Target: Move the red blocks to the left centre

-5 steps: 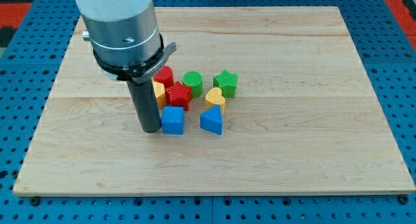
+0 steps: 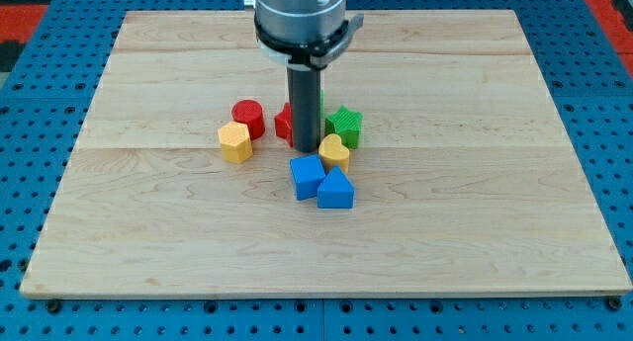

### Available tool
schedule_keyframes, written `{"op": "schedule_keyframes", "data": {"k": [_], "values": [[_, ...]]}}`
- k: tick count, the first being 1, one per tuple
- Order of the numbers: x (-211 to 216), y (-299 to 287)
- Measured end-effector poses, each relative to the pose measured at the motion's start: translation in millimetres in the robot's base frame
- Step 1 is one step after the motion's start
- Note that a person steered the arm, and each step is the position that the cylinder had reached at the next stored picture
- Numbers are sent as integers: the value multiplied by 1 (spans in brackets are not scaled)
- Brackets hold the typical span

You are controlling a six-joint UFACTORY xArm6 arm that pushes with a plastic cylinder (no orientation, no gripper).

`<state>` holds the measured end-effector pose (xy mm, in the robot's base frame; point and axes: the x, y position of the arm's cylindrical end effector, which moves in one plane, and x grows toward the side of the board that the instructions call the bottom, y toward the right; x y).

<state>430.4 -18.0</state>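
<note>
A red cylinder (image 2: 247, 116) stands left of the board's middle. A second red block (image 2: 283, 123) lies just right of it, partly hidden behind my rod, so its shape is unclear. My tip (image 2: 305, 148) rests on the board in the middle of the cluster. It touches the second red block's right side, sits just left of the yellow heart (image 2: 335, 151) and just above the blue cube (image 2: 308, 175).
A yellow hexagonal block (image 2: 235, 141) lies below-left of the red cylinder. A green star block (image 2: 346, 125) sits right of the rod, with a sliver of another green block (image 2: 318, 103) behind it. A blue triangular block (image 2: 335, 190) touches the blue cube. The wooden board (image 2: 495, 183) lies on blue pegboard.
My rod has moved right, from left of the blue cube into the cluster. The blue cube has slid right against the blue triangular block. The yellow hexagonal block and red cylinder are now uncovered.
</note>
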Motion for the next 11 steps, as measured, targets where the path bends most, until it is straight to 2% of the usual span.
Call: {"op": "schedule_keyframes", "data": {"k": [1, 2, 3, 4, 5, 6, 7, 8, 9, 10, 11], "values": [[-18, -25], [-14, 52], [-50, 23], [-48, -62], [-67, -79], [-95, -71], [-52, -160], [-50, -187], [-67, -100], [-52, -34], [-26, -96]]}}
